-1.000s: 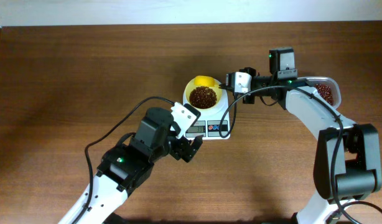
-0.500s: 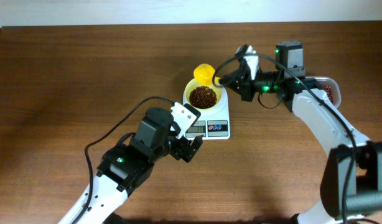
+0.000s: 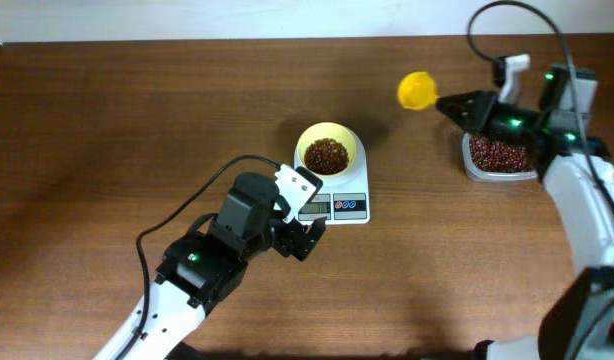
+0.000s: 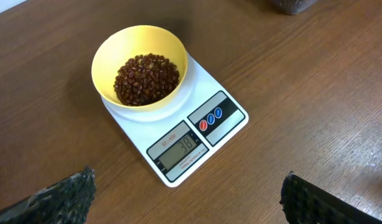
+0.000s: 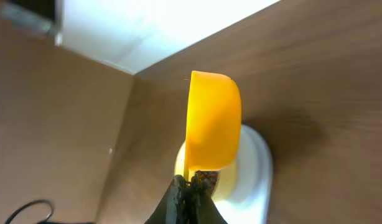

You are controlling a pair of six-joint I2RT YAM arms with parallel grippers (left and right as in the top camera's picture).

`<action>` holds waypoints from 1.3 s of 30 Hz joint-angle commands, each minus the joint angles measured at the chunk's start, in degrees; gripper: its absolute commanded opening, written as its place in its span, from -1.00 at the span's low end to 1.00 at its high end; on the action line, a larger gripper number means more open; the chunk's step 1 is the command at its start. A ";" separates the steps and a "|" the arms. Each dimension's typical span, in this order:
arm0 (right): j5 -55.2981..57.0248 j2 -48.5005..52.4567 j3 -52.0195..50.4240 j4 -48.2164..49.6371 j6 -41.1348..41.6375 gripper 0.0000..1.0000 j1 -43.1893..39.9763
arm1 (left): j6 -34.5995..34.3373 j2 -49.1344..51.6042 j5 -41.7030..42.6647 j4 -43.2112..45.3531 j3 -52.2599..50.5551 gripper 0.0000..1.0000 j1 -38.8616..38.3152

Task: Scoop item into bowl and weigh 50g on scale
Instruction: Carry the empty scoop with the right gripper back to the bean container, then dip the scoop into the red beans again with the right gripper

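Observation:
The pale yellow bowl (image 3: 327,150) stands on the white scale (image 3: 339,203) with a heap of red-brown beans (image 3: 327,155) in it. From the left wrist the bowl (image 4: 107,59), beans (image 4: 146,78) and scale (image 4: 223,127) show clearly, and the display reads 38. My left gripper (image 3: 305,236) is open just in front of the scale's left corner, holding nothing; its fingers (image 4: 60,199) frame bare table. My right gripper (image 3: 459,104) is shut on the handle of a yellow scoop (image 3: 415,90), held in the air to the right of the scale. The scoop (image 5: 213,121) is seen tipped on its side.
A clear plastic tub (image 3: 473,170) holding more beans (image 3: 499,155) sits at the right, under my right arm. A pale wall runs along the table's far edge. Black cables trail from both arms over the wood.
My right arm has swung right with the scoop, from over the bowl to beside the tub. The left arm has stayed still.

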 commanded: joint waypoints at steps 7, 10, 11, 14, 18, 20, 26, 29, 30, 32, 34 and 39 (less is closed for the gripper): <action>31.43 -10.25 0.76 -17.84 -19.28 -0.92 -11.54 | -0.74 0.09 0.22 0.07 -0.50 0.98 -0.09; 41.51 -10.21 0.76 -19.15 -23.76 -0.92 -11.47 | -0.74 0.09 0.22 0.07 -0.50 0.98 -0.09; 41.53 -10.21 0.76 -19.21 -25.18 -0.92 -11.47 | -0.74 0.09 0.22 0.07 -0.50 0.98 -0.09; 43.17 -9.90 0.76 -19.32 -30.99 -0.92 -11.45 | -0.72 0.09 0.22 0.07 -0.50 0.98 -0.09; 43.12 -9.22 0.74 -19.76 -33.94 -0.92 -11.45 | -0.74 0.09 0.22 0.07 -0.50 0.98 -0.09; 43.12 -9.22 0.74 -20.11 -33.92 -0.92 -11.45 | -0.74 0.09 0.22 0.07 -0.50 0.98 -0.09; 38.84 -9.22 0.74 -20.33 -35.52 -0.92 -11.43 | -0.74 0.09 0.22 0.07 -0.50 0.98 -0.09; 35.98 -9.20 0.74 -21.77 -38.05 -0.92 -11.41 | -0.72 0.09 0.22 0.07 -0.50 0.98 -0.09; 35.23 -9.16 0.74 -21.70 -38.10 -0.92 -11.41 | -0.74 0.09 0.22 0.07 -0.50 0.98 -0.09; 35.45 -8.76 0.68 -21.73 -38.23 -0.92 -11.41 | -0.74 0.09 0.22 0.07 -0.50 0.98 -0.09; 35.43 -7.67 0.68 -21.70 -38.23 -0.92 -11.41 | -0.74 0.09 0.22 0.07 -0.50 0.98 -0.09; 35.41 -0.68 0.66 -21.92 -38.21 -0.92 -11.41 | -0.74 0.09 0.22 0.07 -0.50 0.98 -0.09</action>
